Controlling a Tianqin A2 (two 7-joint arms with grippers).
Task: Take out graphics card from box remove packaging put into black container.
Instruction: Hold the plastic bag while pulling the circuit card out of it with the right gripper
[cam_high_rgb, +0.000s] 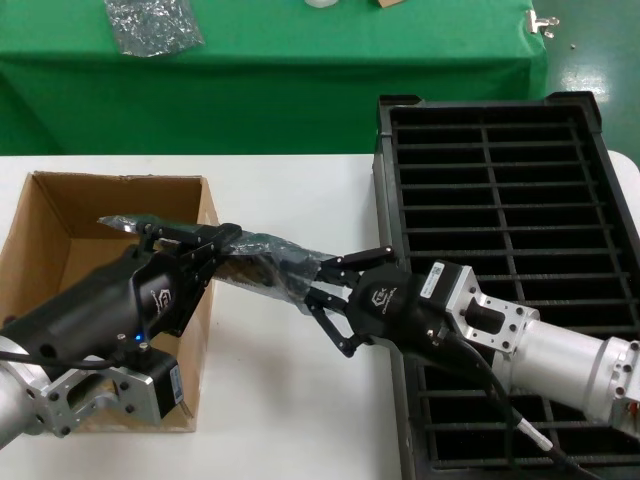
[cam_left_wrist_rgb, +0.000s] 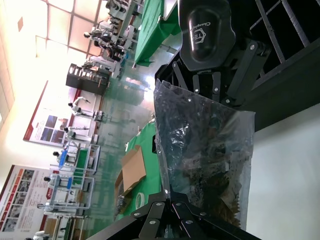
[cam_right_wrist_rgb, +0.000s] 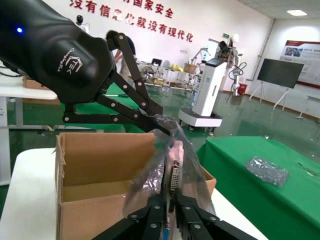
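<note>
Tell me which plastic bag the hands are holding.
The grey bag with the graphics card inside, pinched between left hand and right hand; the other bag lies untouched on green cloth.

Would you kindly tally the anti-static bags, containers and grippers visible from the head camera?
Crinkly grey anti-static plastic bags: 2
Containers: 2, brown cardboard box and black slotted plastic crate
Grippers: 2, left gripper, right gripper
Total: 6

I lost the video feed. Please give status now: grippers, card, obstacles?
Left gripper and right gripper each shut on opposite ends of the packaging. Graphics card still bagged, held over table between box and black container. Nothing in the way.
</note>
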